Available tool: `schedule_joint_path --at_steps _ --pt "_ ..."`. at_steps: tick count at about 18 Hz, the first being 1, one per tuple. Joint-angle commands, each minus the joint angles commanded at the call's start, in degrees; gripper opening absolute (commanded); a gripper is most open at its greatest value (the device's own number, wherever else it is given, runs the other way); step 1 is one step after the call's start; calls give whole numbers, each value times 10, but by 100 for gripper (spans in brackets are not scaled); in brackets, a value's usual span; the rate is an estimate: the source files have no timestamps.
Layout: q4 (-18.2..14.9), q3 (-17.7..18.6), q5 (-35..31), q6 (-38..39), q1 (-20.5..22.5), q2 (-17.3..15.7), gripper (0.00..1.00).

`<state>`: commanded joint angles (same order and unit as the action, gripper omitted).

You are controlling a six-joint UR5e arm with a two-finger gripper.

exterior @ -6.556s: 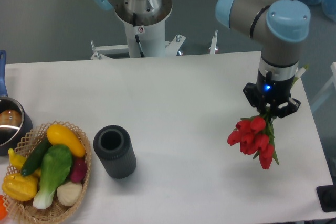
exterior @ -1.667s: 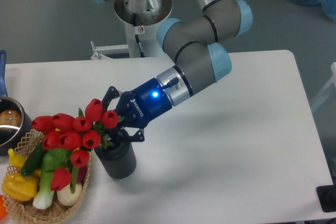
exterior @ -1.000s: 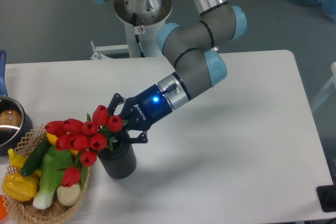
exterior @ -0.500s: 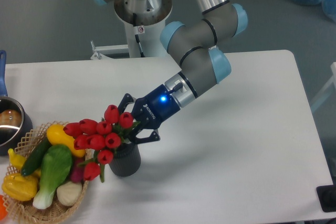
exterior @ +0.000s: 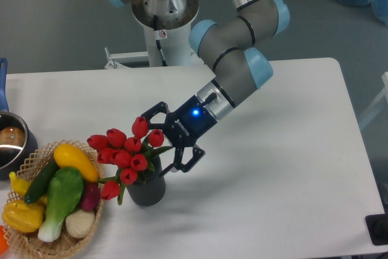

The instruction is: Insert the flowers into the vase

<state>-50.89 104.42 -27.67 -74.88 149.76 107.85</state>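
The red tulip flowers [exterior: 125, 150] stand in the mouth of the dark grey ribbed vase [exterior: 147, 191], at the table's front left. The buds lean out to the left, over the basket's edge. The stems are mostly hidden behind the buds and in the vase. My gripper [exterior: 168, 139] is just right of the bunch, above the vase's rim, pointing left. Its jaws stand spread wide, with green leaves between them and no grip on the stems.
A wicker basket [exterior: 99, 200] with several vegetables sits just left of the vase. A metal pot [exterior: 11, 144] with a blue handle stands at the left edge. The arm's base [exterior: 163, 19] is behind the table. My arm reaches in from the back right.
Over the earlier frames the gripper carried the flowers from the right side to the vase. In the last half second the jaws spread open, the gripper drew right, and the vase shifted slightly right.
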Motion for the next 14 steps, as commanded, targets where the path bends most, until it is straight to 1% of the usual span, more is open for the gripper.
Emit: schedule_joint_path --at_steps 1,3,5,7,9,11,14 --pt "0 -6 -20 -10 9 -5 100" --pt "0 -8 -39 -30 32 -14 100" --pt "-1 -18 -55 -36 53 -13 100" --pt "-1 -28 -104 -38 76 -12 100" --pt "0 -44 -176 -40 88 -12 100" --pt "1 -68 -256 -40 92 -8 100" --pt "3 -99 -387 -47 91 24 100"
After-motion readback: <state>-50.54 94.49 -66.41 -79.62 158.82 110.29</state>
